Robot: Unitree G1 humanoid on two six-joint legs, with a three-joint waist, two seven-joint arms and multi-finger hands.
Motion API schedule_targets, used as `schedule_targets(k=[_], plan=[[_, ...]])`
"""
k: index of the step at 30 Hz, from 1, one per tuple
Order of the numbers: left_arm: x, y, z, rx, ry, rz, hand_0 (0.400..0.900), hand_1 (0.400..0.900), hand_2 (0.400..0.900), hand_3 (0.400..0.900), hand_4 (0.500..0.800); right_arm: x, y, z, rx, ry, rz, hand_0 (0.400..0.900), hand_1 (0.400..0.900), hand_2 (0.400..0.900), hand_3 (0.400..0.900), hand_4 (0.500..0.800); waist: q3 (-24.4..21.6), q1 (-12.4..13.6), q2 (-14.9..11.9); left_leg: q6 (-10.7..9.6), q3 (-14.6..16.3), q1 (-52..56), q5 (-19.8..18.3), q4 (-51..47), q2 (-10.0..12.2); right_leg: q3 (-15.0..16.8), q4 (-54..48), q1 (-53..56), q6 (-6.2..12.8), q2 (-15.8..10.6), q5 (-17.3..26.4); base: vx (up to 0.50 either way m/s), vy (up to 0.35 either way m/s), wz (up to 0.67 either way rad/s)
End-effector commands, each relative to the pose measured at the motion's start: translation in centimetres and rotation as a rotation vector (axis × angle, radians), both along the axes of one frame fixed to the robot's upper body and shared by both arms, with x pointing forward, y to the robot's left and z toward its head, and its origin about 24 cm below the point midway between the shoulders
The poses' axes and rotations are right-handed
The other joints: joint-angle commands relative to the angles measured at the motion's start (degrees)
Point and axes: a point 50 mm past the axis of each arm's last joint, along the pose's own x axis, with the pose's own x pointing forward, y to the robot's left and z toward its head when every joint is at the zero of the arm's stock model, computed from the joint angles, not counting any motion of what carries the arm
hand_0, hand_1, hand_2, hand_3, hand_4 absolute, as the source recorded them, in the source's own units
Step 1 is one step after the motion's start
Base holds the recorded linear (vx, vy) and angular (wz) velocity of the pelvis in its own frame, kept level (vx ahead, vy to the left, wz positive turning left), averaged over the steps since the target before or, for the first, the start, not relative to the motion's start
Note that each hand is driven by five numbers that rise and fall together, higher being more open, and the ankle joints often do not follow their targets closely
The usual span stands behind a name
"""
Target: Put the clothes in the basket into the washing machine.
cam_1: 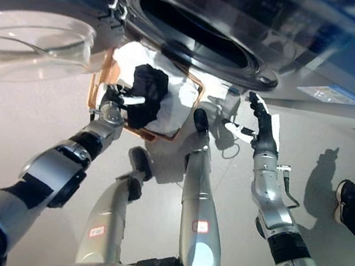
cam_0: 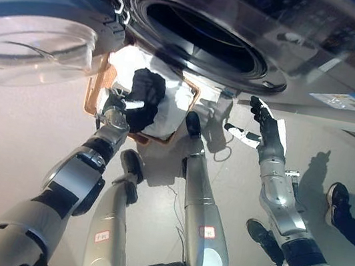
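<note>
Pale grey floor (cam_0: 13, 147). Washing machine (cam_0: 302, 31) at 12 o'clock, door (cam_0: 35, 29) swung open at 10. Below, a basket (cam_0: 94, 86) holds white and black clothes (cam_0: 146, 98). Left hand (cam_0: 115, 106) grips the clothes; right hand (cam_0: 266, 130), 3 o'clock, fingers spread. A person's shoe (cam_0: 337, 199) at 4.

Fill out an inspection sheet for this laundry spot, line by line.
Surface: pale smooth floor, sunlit in patches.
Job's things: brown woven basket on the floor below the machine, holding white cloth and a black garment; silver front-loading washing machine with its dark drum opening uncovered and its round clear door swung open to the left.
Clutter: nothing seen.
Hands: left hand at the basket, against the black garment, grip unclear; right hand raised beside the basket, fingers straight, holding nothing.
Cables: a thin cable looped on the floor beside the basket.
Surroundings: a person's dark shoe at right.
</note>
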Motion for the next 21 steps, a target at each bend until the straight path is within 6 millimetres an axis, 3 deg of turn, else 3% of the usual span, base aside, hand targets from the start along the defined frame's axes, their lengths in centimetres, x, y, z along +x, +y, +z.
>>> schedule_targets(k=[1,4,6,7,11,18,21], plan=[[-0.3,-1.0,-0.6,-0.128,-0.039,0.011,0.400,0.400,0.400,0.400,0.500,-1.8,-2.2,-0.4,-0.005,-0.011,-0.055,0.900,0.900,0.900,0.900,0.800,-3.1,-1.3,3.6,-3.1,-4.5,3.9,1.9,-1.5,3.7,-1.6,-5.5,3.2,4.84,-3.8,4.9,0.08,0.007,0.12],[-0.3,-2.5,-0.7,-0.244,-0.072,-0.039,0.400,0.400,0.400,0.400,0.500,-2.0,-3.0,-1.6,0.021,0.036,-0.108,0.900,0.900,0.900,0.900,0.800,-4.1,-0.7,4.5,-3.1,-4.7,7.6,2.7,-4.6,3.4,-2.5,-7.5,7.0,5.09,-4.6,5.0,0.09,0.017,0.05],[-0.4,-2.8,-0.7,-0.264,-0.076,-0.051,0.400,0.400,0.400,0.400,0.500,-2.1,-3.0,-1.8,0.027,0.046,-0.110,0.900,0.900,0.900,0.900,0.800,-4.3,-0.6,4.7,-3.0,-4.7,8.6,2.8,-5.3,3.3,-2.5,-7.8,7.7,5.09,-4.7,5.1,0.07,0.028,-0.04],[-0.2,-3.7,-0.3,-0.367,-0.113,-0.062,0.400,0.400,0.400,0.400,0.500,-2.2,-3.1,-2.3,0.048,0.070,-0.120,0.900,0.900,0.900,0.900,0.800,-5.1,-0.5,5.2,-3.0,-4.6,10.5,2.9,-6.6,3.3,-2.7,-8.0,9.2,5.21,-4.7,4.9,0.08,0.024,-0.08],[-0.1,-5.2,0.1,-0.507,-0.142,-0.089,0.400,0.400,0.400,0.400,0.500,-2.3,-2.7,-3.6,0.078,0.129,-0.118,0.900,0.900,0.900,0.900,0.800,-6.5,-0.6,5.9,-3.0,-4.2,14.4,3.1,-9.2,3.8,-2.8,-8.2,11.7,5.55,-4.6,4.2,0.09,0.022,-0.06],[0.3,-8.5,2.8,-0.896,-0.265,-0.157,0.400,0.400,0.400,0.400,0.500,-2.6,-2.6,-3.8,0.111,0.143,-0.113,0.900,0.900,0.900,0.900,0.800,-8.1,-1.1,7.6,-2.6,-3.9,17.2,3.0,-11.2,3.8,-2.3,-7.1,12.5,5.94,-4.5,3.1,0.04,0.017,-0.01],[0.3,-9.4,2.9,-0.997,-0.264,-0.153,0.400,0.400,0.400,0.400,0.500,-2.8,-2.3,-4.1,0.122,0.155,-0.110,0.900,0.900,0.900,0.900,0.800,-8.5,-1.7,7.8,-2.6,-3.7,17.3,3.2,-11.8,3.5,-1.9,-7.4,12.0,5.98,-4.6,3.3,0.01,0.006,-0.02]])
